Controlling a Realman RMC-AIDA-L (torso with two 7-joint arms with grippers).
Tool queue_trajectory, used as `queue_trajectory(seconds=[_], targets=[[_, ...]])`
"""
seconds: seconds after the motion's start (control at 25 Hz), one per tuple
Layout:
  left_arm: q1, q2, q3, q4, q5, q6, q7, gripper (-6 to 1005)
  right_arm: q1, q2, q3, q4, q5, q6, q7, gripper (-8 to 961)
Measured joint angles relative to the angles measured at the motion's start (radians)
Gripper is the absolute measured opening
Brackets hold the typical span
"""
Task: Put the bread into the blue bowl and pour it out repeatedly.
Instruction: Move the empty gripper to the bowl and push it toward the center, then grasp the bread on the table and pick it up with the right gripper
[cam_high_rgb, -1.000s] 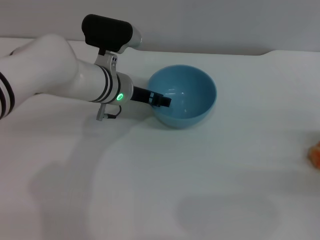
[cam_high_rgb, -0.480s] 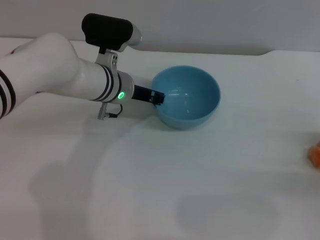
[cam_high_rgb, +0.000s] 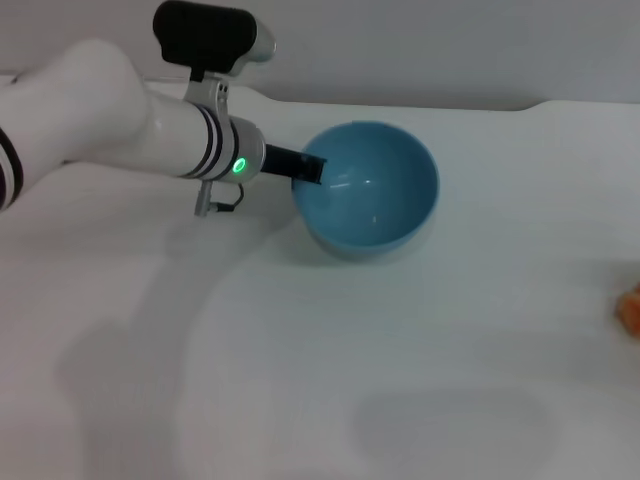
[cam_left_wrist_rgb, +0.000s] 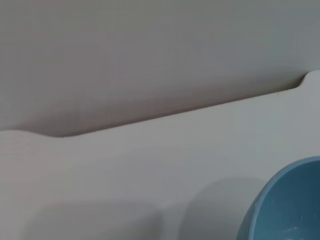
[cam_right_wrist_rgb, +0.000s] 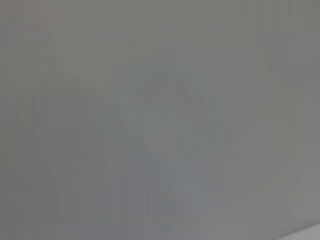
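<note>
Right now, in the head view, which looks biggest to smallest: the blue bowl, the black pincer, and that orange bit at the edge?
1. blue bowl
2. left pincer, its black part at the bowl's rim
3. bread, mostly cut off by the picture's edge, so its true size is unsure

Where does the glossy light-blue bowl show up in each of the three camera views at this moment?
Head view: glossy light-blue bowl upper centre, left end effector at its rim.
Left wrist view: bowl cut off in one corner.
Right wrist view: not in it.
Shared landmark: white table's back edge.

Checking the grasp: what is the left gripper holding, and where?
The left gripper holds the bowl by its rim, on the robot's left side.
</note>
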Motion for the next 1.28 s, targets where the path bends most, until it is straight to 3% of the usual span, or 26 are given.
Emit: queue_trajectory(seconds=[0.2,0.44,0.64,0.76,0.96,1.28], targets=[[-0.053,0.005,-0.001,0.005,0.053,0.053,-0.045,-1,0.006,0.000,-0.028,-0.201,-0.242,0.062,0.348,761],[-0.140,0.005,-0.001,0.036,0.333,0.147,-0.242,-1,0.029,0.001,-0.085,-0.545,-0.649,0.060,0.911,760],[-0.138,0.001,-0.057,0.103,0.434,0.213,-0.277,-1,0.042,0.002,-0.119,-0.794,-0.888,-0.015,1.207,761],[-0.137,-0.001,-0.081,0.109,0.452,0.224,-0.278,-2,0.077,-0.001,-0.121,-0.992,-1.109,-0.136,1.440,761],[-0.136,-0.001,-0.083,0.109,0.456,0.217,-0.278,-2,0.106,-0.004,-0.112,-1.061,-1.260,-0.247,1.530,761],[-0.128,-0.003,-0.079,0.111,0.457,0.208,-0.278,-2,0.067,0.001,-0.095,-1.032,-1.302,-0.252,1.535,761]])
